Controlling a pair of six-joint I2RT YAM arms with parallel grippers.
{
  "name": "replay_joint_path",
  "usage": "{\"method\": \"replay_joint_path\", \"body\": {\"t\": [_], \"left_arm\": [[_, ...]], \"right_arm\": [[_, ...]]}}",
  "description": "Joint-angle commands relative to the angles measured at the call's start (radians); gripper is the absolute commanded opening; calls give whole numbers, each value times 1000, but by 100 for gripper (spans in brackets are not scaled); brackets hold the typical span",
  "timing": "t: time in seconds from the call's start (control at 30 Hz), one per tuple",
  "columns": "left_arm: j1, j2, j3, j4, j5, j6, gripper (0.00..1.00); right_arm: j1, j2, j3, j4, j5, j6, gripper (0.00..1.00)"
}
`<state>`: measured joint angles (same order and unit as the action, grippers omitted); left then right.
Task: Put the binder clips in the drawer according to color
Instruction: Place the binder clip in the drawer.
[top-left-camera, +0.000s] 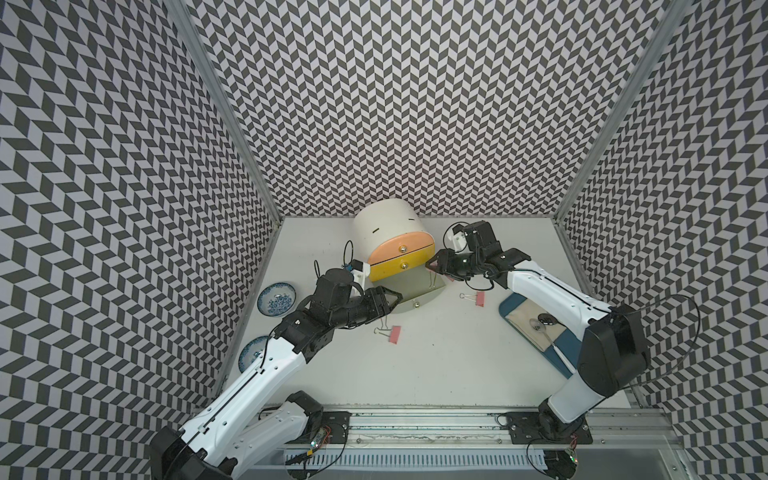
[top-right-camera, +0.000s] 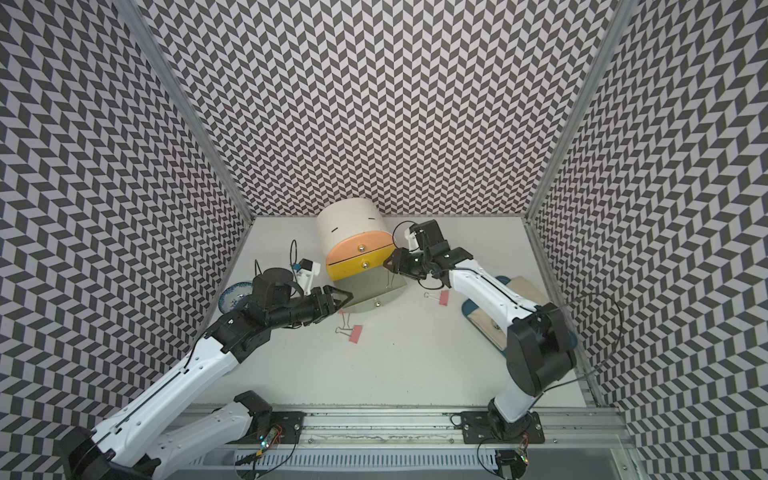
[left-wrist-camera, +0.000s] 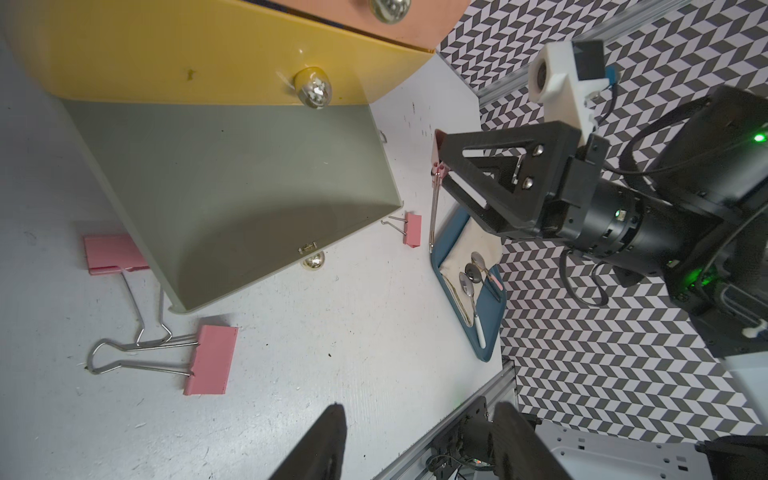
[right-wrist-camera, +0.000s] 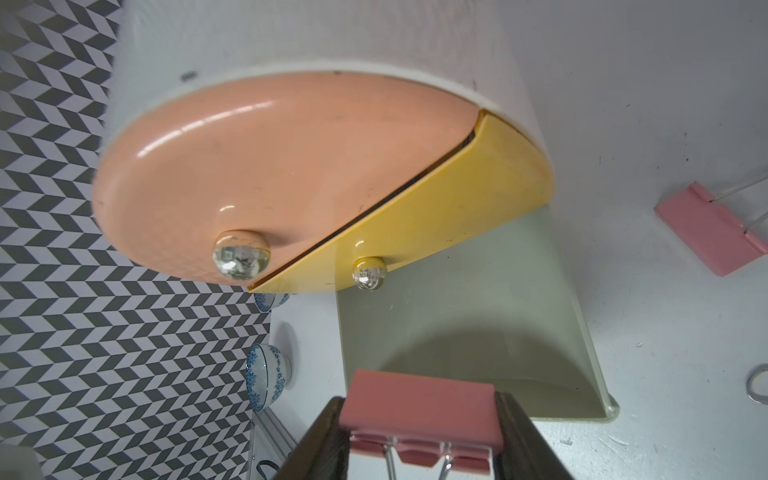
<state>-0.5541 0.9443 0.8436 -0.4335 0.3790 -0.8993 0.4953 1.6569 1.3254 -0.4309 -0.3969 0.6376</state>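
The white drawer unit (top-left-camera: 384, 226) stands at the back of the table. Its green bottom drawer (top-left-camera: 409, 291) is pulled out and its floor (left-wrist-camera: 249, 174) is bare. My right gripper (top-left-camera: 433, 262) hovers over that drawer's right side, shut on a pink binder clip (right-wrist-camera: 419, 407) whose wire handles hang down (left-wrist-camera: 434, 208). My left gripper (top-left-camera: 397, 298) is open and empty at the drawer's front left corner. Four more pink binder clips lie on the table: one in front of the drawer (top-left-camera: 392, 334), two to its right (top-left-camera: 480, 298), one at its left side (left-wrist-camera: 112, 253).
The pink top drawer (top-left-camera: 401, 245) and yellow middle drawer (top-left-camera: 399, 268) are shut. Two blue-patterned bowls (top-left-camera: 276, 298) (top-left-camera: 251, 353) sit by the left wall. A blue tray (top-left-camera: 509, 309) with a cloth and spoon lies under my right arm.
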Motion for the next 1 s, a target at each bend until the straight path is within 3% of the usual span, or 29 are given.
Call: {"method": "replay_joint_path", "body": {"t": [0.0,0.23,0.73,0.97], "left_arm": [[-4,-10,-8,26,-8,7,60],[-3,-18,-10,-5,-21,26,60],[-1,-68,-48,-40,-38,7,60],[-1,-82,-47,-53,-45,0,60]], "right_arm": [[8,26,1,58,15,-7,40],[17,54,-2,46,56,-31,43],[19,40,-4,4,116,-69,61],[20,22,-5,-12,132,-79,63]]}}
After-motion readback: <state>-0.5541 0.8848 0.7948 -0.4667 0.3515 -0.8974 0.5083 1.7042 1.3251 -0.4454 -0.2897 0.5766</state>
